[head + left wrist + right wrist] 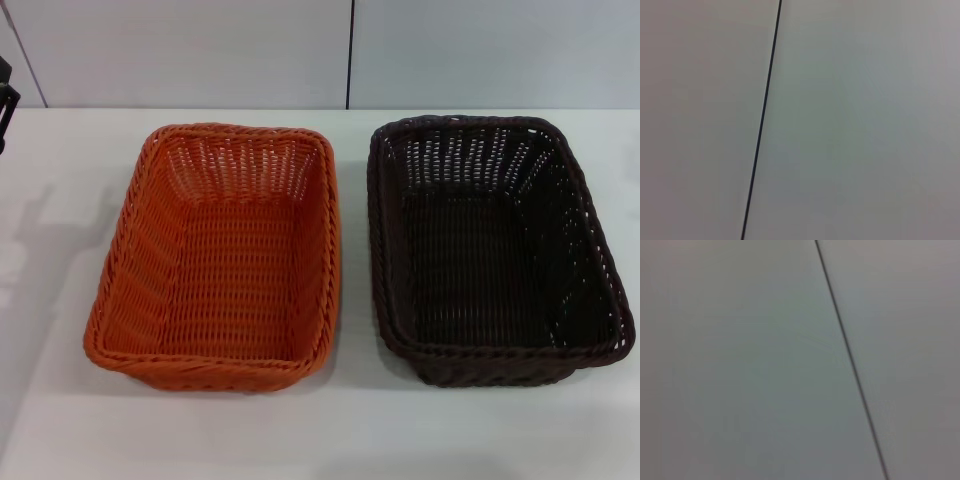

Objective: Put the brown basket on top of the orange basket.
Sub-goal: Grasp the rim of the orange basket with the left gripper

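Note:
The orange basket [215, 265] stands upright on the white table [330, 430], left of centre in the head view, with nothing in it. Beside it on the right, a narrow gap apart, stands the brown basket [495, 250], also upright and with nothing in it. Only a dark piece of my left gripper [6, 105] shows, at the far left edge, well away from both baskets. My right gripper is out of view. Both wrist views show only a pale wall.
A pale wall [200, 50] with a dark vertical seam [350, 55] rises behind the table's far edge. A seam [762, 120] crosses the left wrist view, and a seam [850, 360] crosses the right wrist view. Bare tabletop lies in front of the baskets.

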Controlling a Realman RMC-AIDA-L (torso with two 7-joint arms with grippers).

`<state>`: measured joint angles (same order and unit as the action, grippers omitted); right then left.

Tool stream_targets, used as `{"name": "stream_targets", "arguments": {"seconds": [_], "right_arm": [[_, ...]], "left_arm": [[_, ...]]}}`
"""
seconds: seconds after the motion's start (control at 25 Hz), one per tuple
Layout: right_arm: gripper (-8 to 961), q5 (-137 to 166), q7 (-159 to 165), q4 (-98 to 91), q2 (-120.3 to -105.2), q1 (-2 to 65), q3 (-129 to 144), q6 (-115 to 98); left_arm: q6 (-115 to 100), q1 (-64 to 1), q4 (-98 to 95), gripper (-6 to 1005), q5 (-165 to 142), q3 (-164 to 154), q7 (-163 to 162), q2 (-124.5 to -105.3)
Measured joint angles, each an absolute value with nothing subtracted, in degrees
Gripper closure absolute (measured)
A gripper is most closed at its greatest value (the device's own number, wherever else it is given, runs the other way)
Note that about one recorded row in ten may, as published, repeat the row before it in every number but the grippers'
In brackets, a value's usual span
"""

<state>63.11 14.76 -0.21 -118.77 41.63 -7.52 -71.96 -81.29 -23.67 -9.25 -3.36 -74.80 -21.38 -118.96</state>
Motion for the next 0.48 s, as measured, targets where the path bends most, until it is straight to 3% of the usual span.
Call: {"name": "stream_targets", "arguments": {"seconds": [0.48], "right_arm": [[461, 63.11, 16.07, -2.78, -118.62, 37.45, -5.21, -72.79]], "left_arm": [[-71.60, -24.46, -20.99, 192, -3.96, -77.89, -31.62, -117.61]]}}
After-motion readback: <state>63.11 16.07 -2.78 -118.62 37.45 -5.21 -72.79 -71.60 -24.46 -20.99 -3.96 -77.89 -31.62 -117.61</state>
